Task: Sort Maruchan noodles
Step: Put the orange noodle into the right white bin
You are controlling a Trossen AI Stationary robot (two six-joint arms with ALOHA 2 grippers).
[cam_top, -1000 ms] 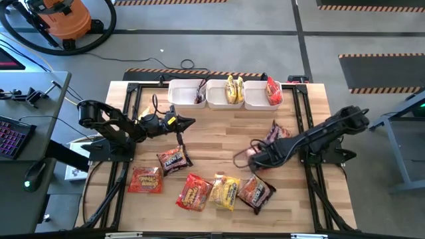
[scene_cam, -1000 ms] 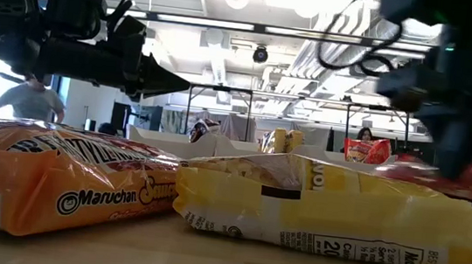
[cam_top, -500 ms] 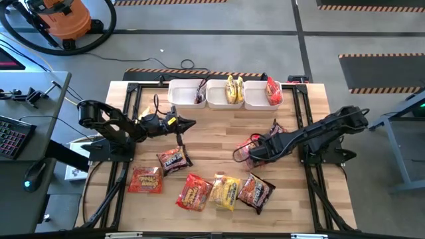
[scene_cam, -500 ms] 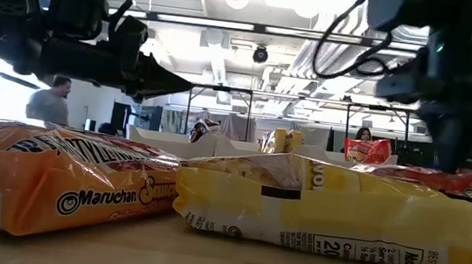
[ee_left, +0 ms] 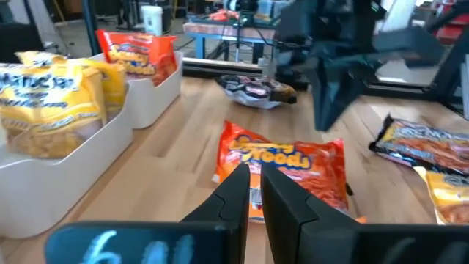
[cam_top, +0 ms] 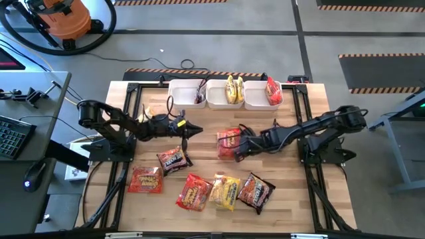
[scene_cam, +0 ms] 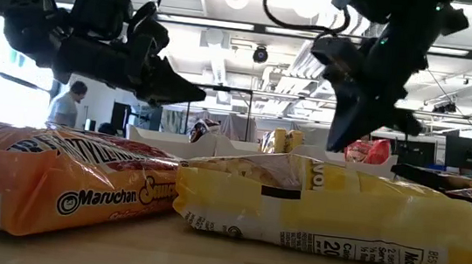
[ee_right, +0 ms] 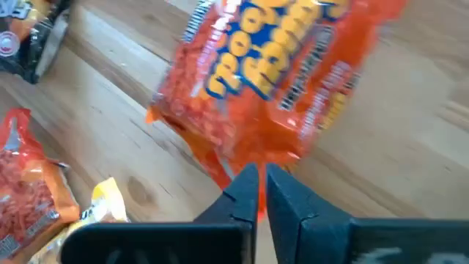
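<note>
I see three white bins (cam_top: 226, 101) along the tabletop's (cam_top: 206, 136) far edge: a dark packet in the left, yellow packets (cam_top: 232, 88) in the middle, a red packet (cam_top: 273, 91) in the right. My right gripper (cam_top: 237, 149) pinches the edge of a red packet (cam_top: 228, 143) mid-tabletop. My left gripper (cam_top: 197, 130), fingers pressed together, holds nothing. Five packets (cam_top: 199, 189) lie along the near side, and one dark packet lies by the right arm.
</note>
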